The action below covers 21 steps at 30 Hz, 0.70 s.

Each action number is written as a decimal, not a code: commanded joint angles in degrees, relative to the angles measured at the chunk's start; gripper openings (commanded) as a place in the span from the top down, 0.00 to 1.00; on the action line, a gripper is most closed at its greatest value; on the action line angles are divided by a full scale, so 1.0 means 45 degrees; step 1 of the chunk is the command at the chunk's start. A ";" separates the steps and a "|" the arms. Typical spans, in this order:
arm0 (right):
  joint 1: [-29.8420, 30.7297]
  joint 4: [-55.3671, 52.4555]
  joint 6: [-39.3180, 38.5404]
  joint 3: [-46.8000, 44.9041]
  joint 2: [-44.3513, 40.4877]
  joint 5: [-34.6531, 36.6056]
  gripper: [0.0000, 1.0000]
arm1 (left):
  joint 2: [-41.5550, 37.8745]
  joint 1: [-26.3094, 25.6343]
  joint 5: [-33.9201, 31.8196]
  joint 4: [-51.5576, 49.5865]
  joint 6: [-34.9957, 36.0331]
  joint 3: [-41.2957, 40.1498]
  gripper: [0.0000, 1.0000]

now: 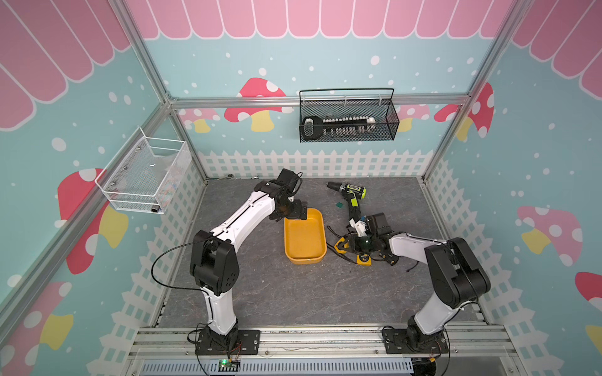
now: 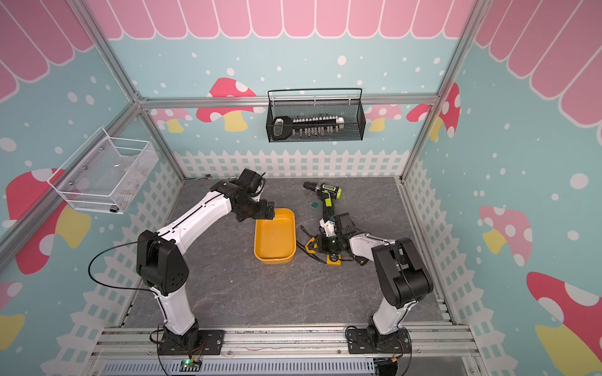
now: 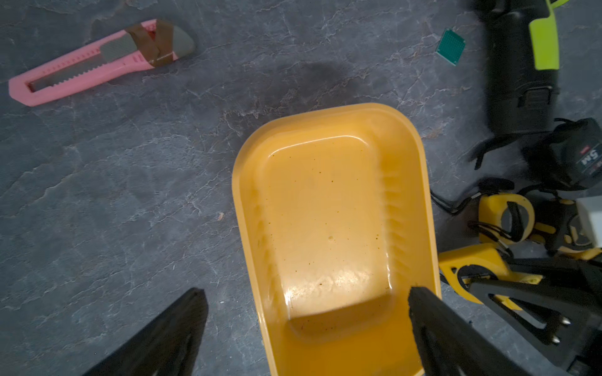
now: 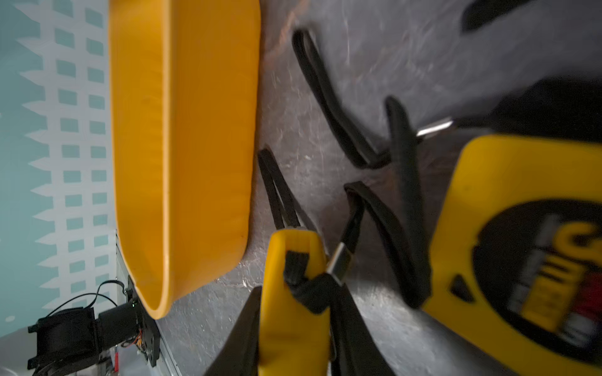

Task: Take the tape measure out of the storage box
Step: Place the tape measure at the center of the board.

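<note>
The left end effector hung above the storage box with its jaws spread wide and nothing between them. In the left wrist view one fingertip showed against the box's right rim and the other against bare tabletop to the box's left. The right end effector was clamped on the narrow edge of a yellow tape measure, which had a black strap tied to it. That tape measure was outside the box, just beside its right long wall and low at the grey tabletop; whether it touched the surface could not be told. The box, a shallow yellow-orange tub, showed its bare floor. Close to the held tape measure lay a second yellow tape measure with a round black label, and a black tape measure. Farther back, a black and lime drill lay on its side, with a small green board near it. A pink utility knife lay on the tabletop off to the box's left, apart from it
</note>
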 commanded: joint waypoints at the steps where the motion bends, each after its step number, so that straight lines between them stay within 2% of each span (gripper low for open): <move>1: 0.0232 0.0496 0.0296 0.0282 0.0388 -0.0158 0.81 | -0.0294 0.0158 -0.0541 -0.0092 0.0287 -0.0343 0.01; 4: 0.0571 0.0018 0.0070 0.0761 0.0881 0.0047 0.73 | -0.0514 0.0210 -0.0636 0.0125 0.0353 -0.0609 0.01; 7: 0.0906 -0.1502 -0.0652 0.1347 0.0778 0.1210 0.43 | -0.0665 0.0586 -0.0811 0.0222 0.0453 -0.0814 0.01; 11: 0.0952 -0.3289 -0.1536 0.1891 -0.0428 0.3422 0.23 | -0.1062 0.1016 -0.0774 0.0740 0.0443 -0.1407 0.01; 13: 0.0966 -0.3932 -0.2278 0.2335 -0.1119 0.3978 0.02 | -0.1468 0.1302 -0.0392 0.1378 0.0466 -0.2024 0.01; 17: 0.0952 -0.4726 -0.3492 0.3070 -0.2534 0.5461 0.01 | -0.2656 0.1846 -0.0240 0.2974 0.0522 -0.3449 0.01; 21: 0.0776 -0.4000 -0.4878 0.2439 -0.4537 0.8871 0.01 | -0.4211 0.2342 -0.1035 0.4487 0.0853 -0.5233 0.01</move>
